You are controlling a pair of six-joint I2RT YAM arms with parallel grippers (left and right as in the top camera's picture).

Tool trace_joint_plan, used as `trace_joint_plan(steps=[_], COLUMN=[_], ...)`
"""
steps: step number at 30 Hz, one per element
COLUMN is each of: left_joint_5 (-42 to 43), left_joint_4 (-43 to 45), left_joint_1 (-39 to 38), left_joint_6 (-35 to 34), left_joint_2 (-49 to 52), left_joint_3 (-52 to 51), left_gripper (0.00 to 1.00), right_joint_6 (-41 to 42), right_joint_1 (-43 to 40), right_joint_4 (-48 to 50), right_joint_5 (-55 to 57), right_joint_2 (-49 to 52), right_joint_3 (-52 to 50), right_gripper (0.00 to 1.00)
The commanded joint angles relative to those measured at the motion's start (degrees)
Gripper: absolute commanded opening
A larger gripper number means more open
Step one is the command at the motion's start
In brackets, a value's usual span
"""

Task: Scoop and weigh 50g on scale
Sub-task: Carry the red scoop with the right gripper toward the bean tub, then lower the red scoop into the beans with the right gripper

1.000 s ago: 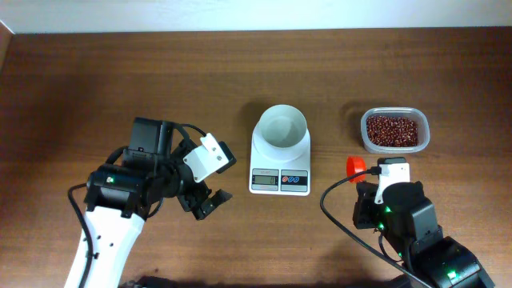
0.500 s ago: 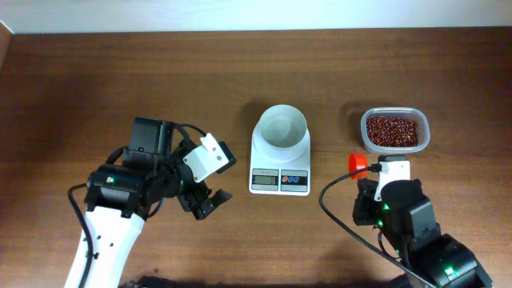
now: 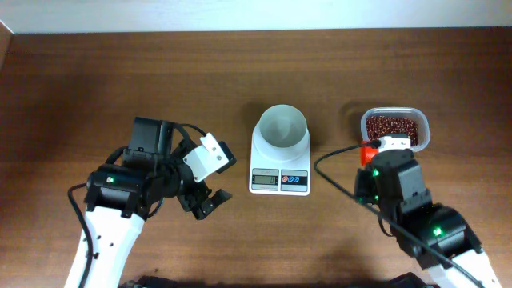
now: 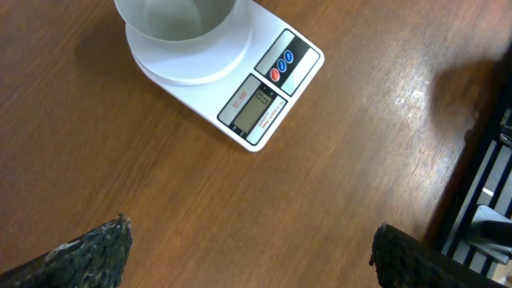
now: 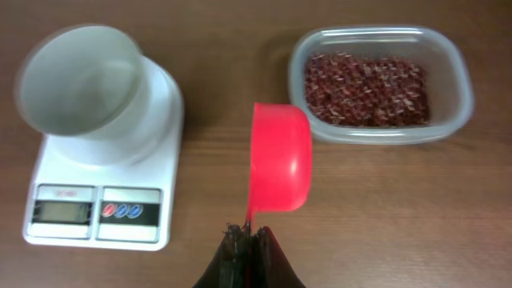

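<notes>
The brown wooden table carries everything. The left arm stands over its left half, nearer the near edge, well apart from the rest. The left gripper has its fingers spread wide over bare wood and holds nothing. The right arm reaches in from the near right corner. In the overhead view its wrist covers the table just in front of the tub, and a black cable loops out from it toward the scale.

The scale sits near the middle of the table, with its display and its red and blue buttons facing the near edge. A round white bowl stands on its platform, showing a bare white inside.

The clear plastic tub stands toward the right edge, level with the bowl and apart from the scale. The beans lie in it as a loose red-brown layer.

The right gripper has its fingers pressed together on the thin handle of a red scoop. The cup of the scoop hangs between the scale and the tub, just beside the tub's near left corner. From overhead only a sliver of red shows past the wrist. Whether the scoop touches the tub or holds anything cannot be told.
</notes>
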Motion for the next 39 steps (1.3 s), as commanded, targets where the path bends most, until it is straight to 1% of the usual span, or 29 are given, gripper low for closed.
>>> trace_joint_plan(steps=[1,4,5,8,11,18,23,28,32,34,36,38,39], left_joint_5=[0.4,0.4,0.4,0.4,0.4,0.4,0.4,0.4,0.4,0.4,0.4,0.4,0.4], left_joint_4=[0.1,0.1,0.1,0.1,0.1,0.1,0.1,0.1,0.1,0.1,0.1,0.1,0.1], left_joint_1=[0.3,0.3,0.3,0.3,0.3,0.3,0.3,0.3,0.3,0.3,0.3,0.3,0.3], left_joint_6=[1.2,1.2,1.2,1.2,1.2,1.2,1.2,1.2,1.2,1.2,1.2,1.2,1.2], left_joint_2=[0.1,0.1,0.1,0.1,0.1,0.1,0.1,0.1,0.1,0.1,0.1,0.1,0.1], left_joint_3=[1.2,1.2,1.2,1.2,1.2,1.2,1.2,1.2,1.2,1.2,1.2,1.2,1.2], left_gripper=[0.99,0.99,0.99,0.99,1.0,0.99,0.99,0.99,0.99,0.99,0.99,0.99,0.99], right_joint_6=[-0.8,-1.0,-2.4,-5.5,-6.8,-10.2,-13.9,-14.8,-21.9,-23.5,-23.5,-23.7,-25.0], right_joint_1=[-4.4,-8.2,-8.9,-9.7,-9.7,-9.7,-9.7,-9.7,-9.8,-11.3,-13.6,-17.2,-18.0], right_joint_4=[-2.6,-5.3,-5.9,-7.8,-9.1,-9.2,-8.0,-3.3,-0.7,0.9,1.6,2.4,2.9], right_joint_5=[1.5,0.6,-0.5,-1.5,-1.0,-0.8,-0.6,5.4,5.4,5.4,5.4,5.3,4.4], right_joint_2=[3.8,7.9,9.0,12.7,15.3,16.1,16.1,17.6,20.9,22.4,23.2,23.7,23.8], right_joint_3=[4.1,7.2,8.1,10.8,13.2,13.5,13.5,13.5,13.5,13.5,13.5,13.5,13.5], right_gripper=[0.04,0.04,0.04,0.04,0.04,0.04,0.04,0.04,0.04,0.04,0.04,0.04,0.04])
